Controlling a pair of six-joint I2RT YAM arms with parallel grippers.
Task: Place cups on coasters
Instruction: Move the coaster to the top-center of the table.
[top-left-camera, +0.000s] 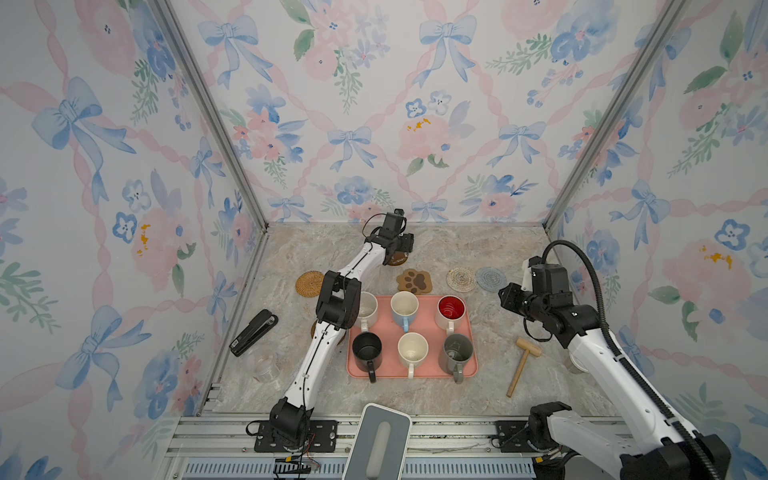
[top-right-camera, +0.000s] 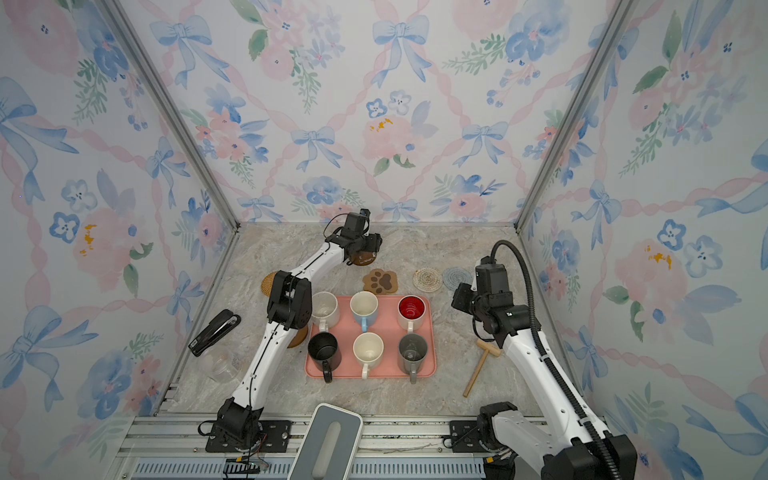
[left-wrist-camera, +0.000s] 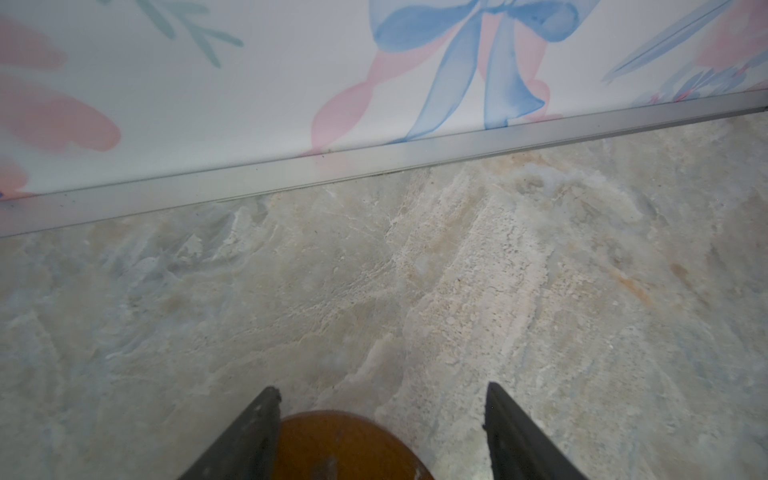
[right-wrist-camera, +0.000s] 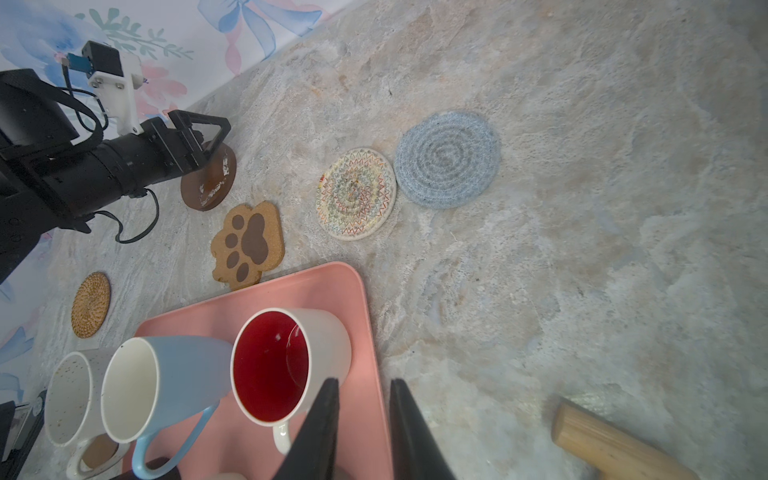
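Quick progress check: pretty much nothing is done yet. All six mugs are parked on the pink tray (top-left-camera: 419, 374): the speckled cream mug (top-left-camera: 368, 309), the light blue mug (top-left-camera: 404, 307), the red-lined mug (top-left-camera: 451, 309), the black mug (top-left-camera: 366, 347), the plain cream mug (top-left-camera: 412, 349) and the grey mug (top-left-camera: 457, 349). Not one coaster is covered.

The left pincer (left-wrist-camera: 381, 392) is reached out to the far end of the counter (left-wrist-camera: 415, 270) with its jaws spread wide. A brown round coaster (left-wrist-camera: 345, 444) is seen right under it, between the fingers. A gap shows on one side, so it isn't clamped. Whether it's touched at all can't be told.

The paw coaster (top-left-camera: 414, 281) is found close by that pincer, on the tray side. The rattan coaster (top-left-camera: 309, 283) is set further off, back along the arm. A second brown coaster (top-right-camera: 300, 340) is mostly hidden under the arm, well away from the pincer.

The right pincer (right-wrist-camera: 363, 384) is hung over the tray's edge, jaws nearly together with only a thin gap, and nothing is held. The red-lined mug is just beside it. The cream woven coaster (right-wrist-camera: 355, 194) and blue woven coaster (right-wrist-camera: 448, 158) are laid out a bit beyond its tips.

So everything's left: six mugs to be lifted off the tray and set down, one per coaster.
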